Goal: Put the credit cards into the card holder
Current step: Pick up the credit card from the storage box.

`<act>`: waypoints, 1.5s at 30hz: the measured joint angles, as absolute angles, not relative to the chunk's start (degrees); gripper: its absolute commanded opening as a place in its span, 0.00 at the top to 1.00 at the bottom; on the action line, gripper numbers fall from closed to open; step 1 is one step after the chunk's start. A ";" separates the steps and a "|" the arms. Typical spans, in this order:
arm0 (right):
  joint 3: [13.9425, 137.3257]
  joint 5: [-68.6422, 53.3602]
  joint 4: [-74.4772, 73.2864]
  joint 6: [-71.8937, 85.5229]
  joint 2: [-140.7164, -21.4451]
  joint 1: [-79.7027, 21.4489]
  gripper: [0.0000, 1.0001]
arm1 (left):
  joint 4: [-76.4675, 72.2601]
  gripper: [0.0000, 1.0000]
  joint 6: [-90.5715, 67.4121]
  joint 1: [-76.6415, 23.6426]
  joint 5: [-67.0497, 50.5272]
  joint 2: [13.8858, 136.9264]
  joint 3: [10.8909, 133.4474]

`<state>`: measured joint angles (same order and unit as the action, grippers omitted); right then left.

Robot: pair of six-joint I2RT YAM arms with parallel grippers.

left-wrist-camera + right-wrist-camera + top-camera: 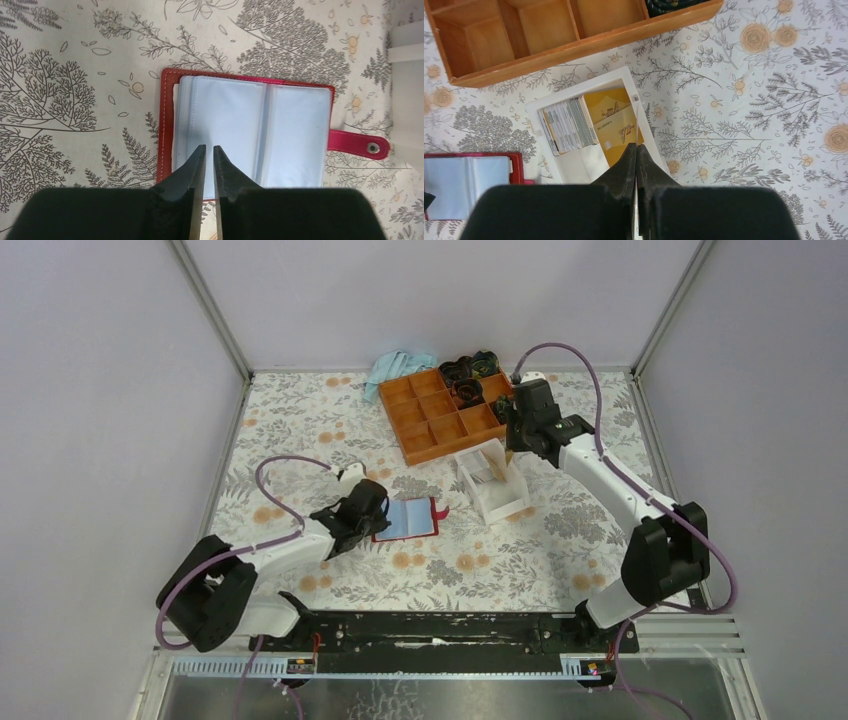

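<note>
hidden bits first: the right end effector point(637, 146) is sitting fully closed over the whitish clear box point(574, 92). a thin sliver seen edge-on is running up from its tips; can't tell if that's a card or the box wall. the credit cards point(569, 125) are standing packed in the box. the light ones are showing edges only, and the tan-gold ones point(616, 122) are leaning w/ print too small to read. the right wrist cam is cutting off the card holder point(469, 182) at the left edge. dark items point(470, 368) at the tray's far corner are too small to id.

the left end effector point(209, 147) is hanging over the holder's left page, fingers point(197, 167) barely parted w/ nothing between them. can't tell if the tips are touching the page.

room: the holder point(250, 125) is lying open flat on the tabletop point(300, 430), w/ bare floral surface on its far & left sides. the box is standing near its snap tab point(357, 145), apart from it. the orange tray point(574, 47) is sitting just beyond the box w/ a narrow strip between. a blue cloth point(393, 368) is bunching at the tray's far left corner.

materials: the holder is dark-red stitched leather w/ pale blue clear sleeves and a metal snap. the tray is orange w/ square compartments. the tabletop cover is printed w/ grey trees & orange blooms.
</note>
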<state>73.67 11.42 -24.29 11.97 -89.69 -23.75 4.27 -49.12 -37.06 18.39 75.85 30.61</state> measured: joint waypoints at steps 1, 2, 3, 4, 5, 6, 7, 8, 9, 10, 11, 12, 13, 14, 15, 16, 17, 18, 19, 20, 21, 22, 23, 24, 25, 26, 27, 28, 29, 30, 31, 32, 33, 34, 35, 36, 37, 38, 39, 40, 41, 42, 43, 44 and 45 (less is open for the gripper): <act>73.78 11.60 -24.40 11.90 -89.01 -23.81 1.00 | 4.51 0.74 -49.08 -37.08 18.37 75.55 30.83; 73.84 11.79 -24.53 11.81 -88.25 -23.86 1.00 | 4.73 0.70 -48.93 -37.06 18.37 75.18 31.11; 73.89 12.01 -24.60 11.79 -87.55 -23.88 1.00 | 4.86 0.67 -48.82 -37.06 18.39 74.74 31.42; 73.89 12.12 -24.60 11.79 -86.94 -23.88 1.00 | 5.13 0.63 -48.66 -37.08 18.39 74.26 31.75; 73.89 12.19 -24.62 11.79 -86.26 -23.88 1.00 | 5.41 0.60 -48.69 -37.08 18.39 73.65 32.16; 73.89 12.21 -24.62 11.79 -85.52 -23.90 1.00 | 5.69 0.57 -48.56 -37.08 18.41 72.75 32.56; 73.89 12.14 -24.60 11.84 -84.82 -23.90 1.00 | 6.00 0.55 -48.51 -37.08 18.39 71.85 32.91; 73.89 12.03 -24.56 11.92 -84.18 -23.90 1.00 | 6.17 0.54 -48.62 -37.06 18.39 70.13 33.19; 73.89 11.73 -24.53 12.10 -83.40 -23.90 1.00 | 6.26 0.53 -48.51 -37.08 18.41 69.58 33.26; 73.87 11.27 -24.47 12.36 -82.67 -23.90 1.00 | 6.35 0.53 -48.66 -37.06 18.37 68.18 33.32; 73.84 10.79 -24.29 12.69 -81.95 -23.90 1.00 | 6.39 0.52 -48.77 -37.08 18.33 66.89 33.32; 73.82 10.11 -23.97 13.08 -81.21 -23.90 1.00 | 6.35 0.52 -48.97 -37.06 18.13 65.32 33.32; 73.71 9.28 -23.49 13.54 -80.51 -23.90 1.00 | 6.15 0.52 -49.25 -37.08 17.85 63.77 33.30; 73.56 8.38 -22.92 14.09 -79.66 -23.92 1.00 | 5.76 0.51 -49.76 -37.06 17.43 61.89 33.26; 73.23 7.38 -22.22 14.85 -78.81 -23.92 1.00 | 5.34 0.51 -50.22 -37.06 17.02 60.64 33.17; 72.79 6.37 -21.39 15.59 -77.95 -23.99 1.00 | 4.14 0.51 -50.89 -37.06 16.49 59.00 32.77; 72.05 5.43 -20.25 16.56 -77.06 -24.14 1.00 | 2.79 0.51 -51.79 -37.08 15.90 57.41 32.21; 70.91 4.45 -18.85 17.69 -75.96 -24.43 1.00 | 1.69 0.51 -52.51 -37.08 15.46 56.31 31.68; 69.80 3.55 -17.61 18.76 -75.07 -24.73 1.00 | -0.23 0.50 -53.49 -37.08 14.98 55.27 30.83; 68.18 2.59 -15.66 20.10 -74.06 -25.26 1.00 | -1.72 0.50 -54.43 -37.08 14.41 54.57 30.04; 66.11 1.26 -13.30 21.67 -72.97 -25.78 1.00 | -3.36 0.50 -55.33 -37.08 13.87 54.15 29.21; 63.83 -0.03 -10.76 23.38 -71.90 -26.39 1.00 | -5.17 0.50 -56.31 -37.08 13.19 53.93 28.32; 61.45 -1.15 -8.14 25.15 -70.96 -27.05 1.00 | -6.70 0.50 -57.12 -37.08 12.78 53.89 27.55; 58.70 -2.04 -5.06 27.00 -70.02 -27.79 1.00 | -8.16 0.50 -57.82 -37.08 12.29 53.82 26.76; 56.01 -2.79 -2.24 28.84 -69.25 -28.49 1.00 | -9.56 0.49 -58.46 -37.19 11.86 53.74 26.06; 53.15 -3.53 1.23 30.72 -68.58 -29.28 1.00 | -10.52 0.49 -58.89 -37.34 11.60 53.69 25.69; 49.76 -4.25 5.04 32.99 -67.90 -30.11 1.00 | -11.64 0.49 -59.33 -37.56 11.25 53.69 25.47; 47.42 -4.67 7.70 34.68 -67.57 -30.83 1.00 | -12.75 0.48 -59.61 -37.63 10.79 53.69 25.45; 45.58 -5.19 10.11 36.14 -67.44 -31.38 1.00 | -13.96 0.48 -59.79 -37.80 10.37 53.69 25.45; 43.46 -5.52 13.28 37.85 -67.44 -31.94 1.00 | -15.07 0.47 -59.99 -37.89 9.87 53.69 25.45; 42.15 -5.85 15.40 39.07 -67.44 -32.29 1.00 | -15.97 0.47 -60.20 -37.91 9.17 53.69 25.45; 40.66 -6.22 18.26 40.53 -67.44 -32.62 1.00 | -16.56 0.46 -60.51 -37.95 8.62 53.69 25.45; 39.27 -6.76 21.23 41.95 -67.42 -32.75 1.00 | -17.08 0.45 -60.82 -38.02 7.90 53.69 25.45; 37.89 -7.01 24.32 43.42 -67.37 -32.91 1.00 | -17.69 0.45 -61.10 -38.09 7.25 53.69 25.45; 36.71 -7.14 27.03 44.93 -67.31 -32.93 1.00 | -18.15 0.44 -61.32 -38.11 6.68 53.69 25.43; 35.38 -7.18 30.41 46.65 -67.24 -32.95 1.00 | -18.85 0.44 -61.58 -38.17 5.98 53.69 25.36; 34.37 -7.18 33.01 48.12 -67.22 -32.95 1.00 | -19.70 0.44 -61.84 -38.22 5.30 53.65 25.12; 33.36 -7.16 35.81 49.78 -67.22 -32.95 1.00 | -20.82 0.44 -62.06 -38.22 4.91 53.54 24.62; 32.51 -7.07 38.30 51.53 -67.22 -32.97 1.00 | -22.24 0.44 -62.28 -38.24 4.54 53.28 23.81; 31.99 -6.96 40.16 52.97 -67.22 -32.99 1.00 | -23.55 0.44 -62.50 -38.26 4.21 52.97 22.81; 31.57 -6.76 41.87 54.43 -67.22 -33.01 1.00 | -25.08 0.44 -62.70 -38.33 3.99 52.64 21.52; 31.20 -6.55 43.55 55.75 -67.22 -33.08 1.00 | -26.00 0.44 -62.72 -38.48 3.97 52.51 20.69; 30.72 -6.33 45.41 57.12 -67.22 -33.15 1.00 | -26.59 0.43 -62.74 -38.68 3.97 52.51 20.23; 30.04 -5.56 47.37 58.59 -67.22 -33.39 1.00 | -27.14 0.43 -62.70 -39.00 4.01 52.62 19.97; 29.50 -4.91 48.80 59.79 -67.22 -33.74 1.00 | -27.77 0.43 -62.67 -39.40 4.03 52.84 19.94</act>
